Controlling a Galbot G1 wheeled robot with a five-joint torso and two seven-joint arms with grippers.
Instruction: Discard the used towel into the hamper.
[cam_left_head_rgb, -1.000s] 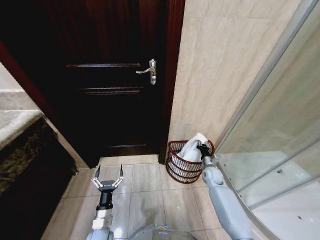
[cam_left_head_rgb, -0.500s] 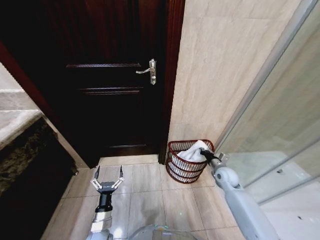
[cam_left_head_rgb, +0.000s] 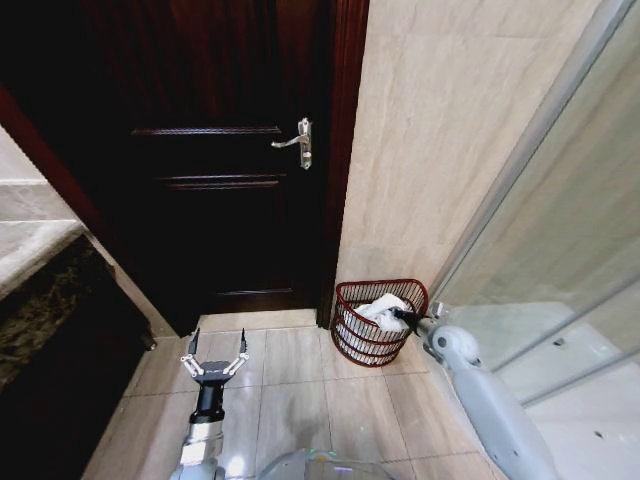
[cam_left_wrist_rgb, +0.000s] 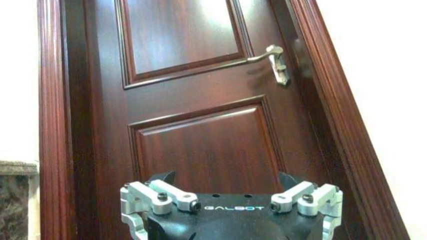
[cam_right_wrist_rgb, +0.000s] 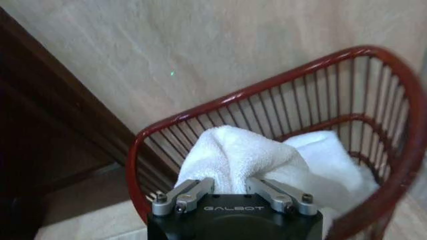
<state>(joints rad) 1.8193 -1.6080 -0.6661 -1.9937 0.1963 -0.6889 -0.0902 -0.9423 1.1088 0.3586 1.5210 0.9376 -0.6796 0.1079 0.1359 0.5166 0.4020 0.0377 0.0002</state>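
White towel (cam_right_wrist_rgb: 247, 155): inside wire hamper (cam_left_head_rgb: 377, 322) by wall, w/ right gripper (cam_right_wrist_rgb: 230, 192) fingers pinching its top fold. Release fully, lift straight up so cloth doesn't snag. Left gripper (cam_left_head_rgb: 214, 352): idle in mid-air, fingers wide, empty.

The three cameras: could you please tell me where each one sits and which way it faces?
Head view: high on the robot, looking down at the floor, door and hamper; both arms show.
Left wrist view: on the left arm, facing the door; left gripper open.
Right wrist view: on the right arm, over the hamper, right gripper at the towel.
Shared: head and left wrist views both show the door handle.
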